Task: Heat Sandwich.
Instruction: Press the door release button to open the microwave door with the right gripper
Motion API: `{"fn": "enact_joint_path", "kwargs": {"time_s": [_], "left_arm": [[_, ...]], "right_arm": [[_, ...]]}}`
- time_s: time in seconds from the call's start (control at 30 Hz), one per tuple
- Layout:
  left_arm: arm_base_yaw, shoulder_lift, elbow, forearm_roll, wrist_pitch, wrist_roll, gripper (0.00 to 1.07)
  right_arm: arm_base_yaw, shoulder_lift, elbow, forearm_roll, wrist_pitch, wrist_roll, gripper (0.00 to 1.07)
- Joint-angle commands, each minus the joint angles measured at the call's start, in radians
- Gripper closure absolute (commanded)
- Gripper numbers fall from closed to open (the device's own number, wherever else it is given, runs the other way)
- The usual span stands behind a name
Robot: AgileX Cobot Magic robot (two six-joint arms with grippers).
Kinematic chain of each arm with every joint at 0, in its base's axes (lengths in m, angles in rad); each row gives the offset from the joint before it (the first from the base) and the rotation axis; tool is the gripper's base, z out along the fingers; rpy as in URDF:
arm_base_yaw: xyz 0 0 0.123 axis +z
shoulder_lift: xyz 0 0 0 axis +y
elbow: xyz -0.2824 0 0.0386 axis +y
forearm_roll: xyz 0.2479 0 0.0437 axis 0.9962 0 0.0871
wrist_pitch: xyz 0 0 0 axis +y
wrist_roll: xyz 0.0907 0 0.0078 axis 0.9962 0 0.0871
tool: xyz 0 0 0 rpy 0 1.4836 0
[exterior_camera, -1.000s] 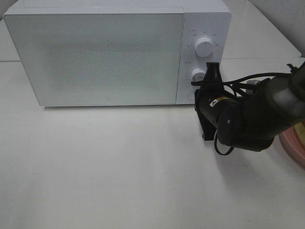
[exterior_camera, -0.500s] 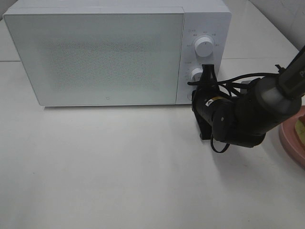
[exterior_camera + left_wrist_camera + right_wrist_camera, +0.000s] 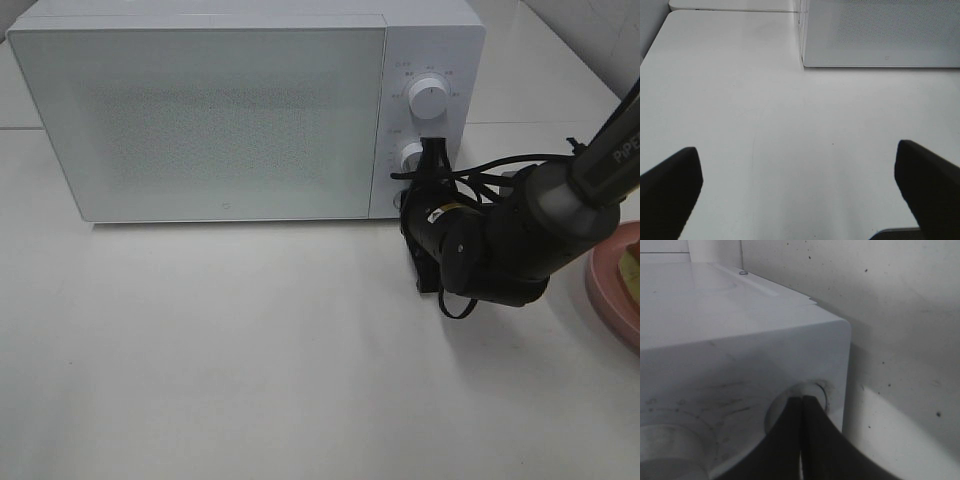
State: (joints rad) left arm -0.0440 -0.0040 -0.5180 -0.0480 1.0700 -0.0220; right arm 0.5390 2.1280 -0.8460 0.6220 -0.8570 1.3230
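From the high camera, a white microwave (image 3: 240, 110) stood at the back of the tabletop (image 3: 250, 350) with its door (image 3: 200, 120) shut. 2 knobs sat on its panel, an upper knob (image 3: 429, 99) and a lower knob (image 3: 412, 155). The right arm (image 3: 520, 235) reached in from the right, and the right hand (image 3: 408, 203) was up against the bottom corner of the panel, below the lower knob. At the right edge lay part of a pink plate (image 3: 610, 290). A tan sliver on it at the very border was all I could see of the sandwich (image 3: 635, 262), well apart from the microwave. The left hand was not in this view.

The left wrist camera showed the left hand (image 3: 800, 200) with its 2 fingers (image 3: 670, 190) spread wide, holding nothing, over bare tabletop. The microwave's lower front corner lay beyond it.

The right wrist camera showed the right hand's fingers (image 3: 790, 435) pressed together with nothing between them. Their tips were set on a round button (image 3: 815, 392) at the panel's corner, beside the lower knob.
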Motion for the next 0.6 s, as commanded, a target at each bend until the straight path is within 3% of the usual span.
{"fn": "enact_joint_path", "kwargs": {"time_s": [0.03, 0.6], "left_arm": [[0.003, -0.019, 0.0, -0.003, -0.005, 0.0, 0.06], [0.003, -0.019, 0.0, -0.003, -0.005, 0.0, 0.06]], "right_arm": [[-0.003, -0.006, -0.009, -0.038, -0.039, 0.028, 1.07], [-0.003, 0.008, -0.048, -0.045, -0.129, 0.025, 1.07]]}}
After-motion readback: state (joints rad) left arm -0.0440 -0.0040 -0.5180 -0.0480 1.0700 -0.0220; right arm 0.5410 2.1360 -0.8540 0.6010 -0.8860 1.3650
